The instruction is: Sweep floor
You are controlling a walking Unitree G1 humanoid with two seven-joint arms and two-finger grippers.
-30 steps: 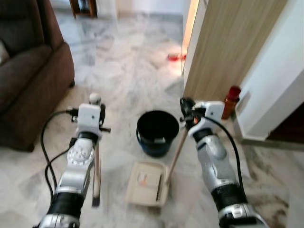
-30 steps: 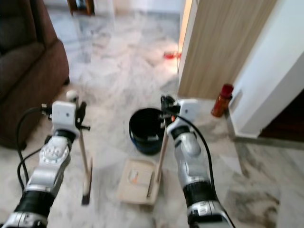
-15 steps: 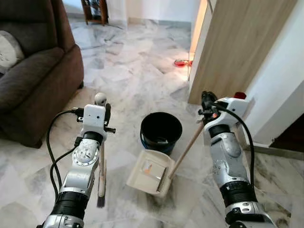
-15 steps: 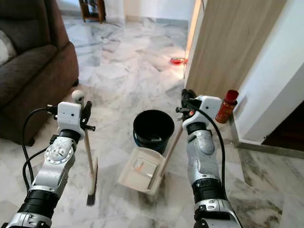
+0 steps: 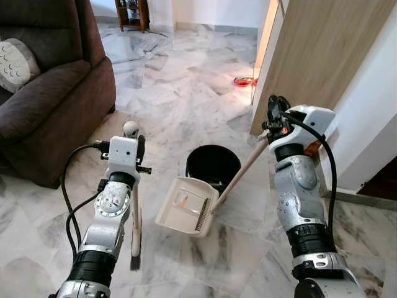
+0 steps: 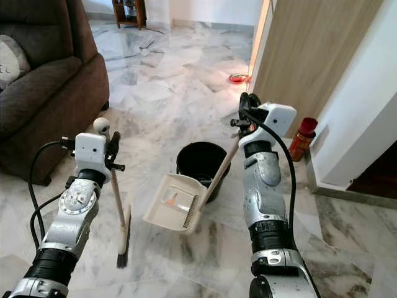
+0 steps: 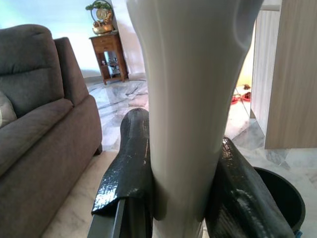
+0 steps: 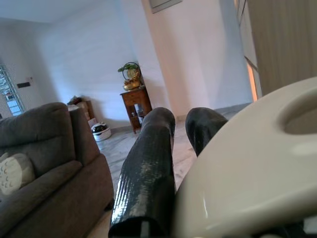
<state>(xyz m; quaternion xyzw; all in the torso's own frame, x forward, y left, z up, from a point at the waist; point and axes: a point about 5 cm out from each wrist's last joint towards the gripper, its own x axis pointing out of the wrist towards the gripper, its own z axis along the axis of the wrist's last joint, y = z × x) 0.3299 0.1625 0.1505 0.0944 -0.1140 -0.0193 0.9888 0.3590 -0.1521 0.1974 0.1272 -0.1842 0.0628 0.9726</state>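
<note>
My left gripper [image 5: 133,149] is shut on the cream handle of a small broom [image 5: 134,214], which stands upright with its dark bristles near the marble floor. In the left wrist view the broom handle [image 7: 190,114] sits squeezed between the two black fingers [image 7: 128,163]. My right gripper [image 5: 271,115] is shut on the top of the long dustpan handle [image 5: 239,177]. The cream dustpan [image 5: 185,206] hangs tilted, lifted off the floor, in front of the black bucket [image 5: 214,166]. A label with an orange mark is stuck on the pan.
A brown sofa [image 5: 43,93] with a spotted cushion stands at the left. A wooden panel [image 5: 310,56] and white wall rise at the right, with a red bottle [image 6: 303,138] at their foot. A red dish [image 5: 243,81] lies further back on the floor.
My right gripper has raised the dustpan off the floor and tipped it toward the bucket. The camera has tilted up a little. The left arm and broom hold still.
</note>
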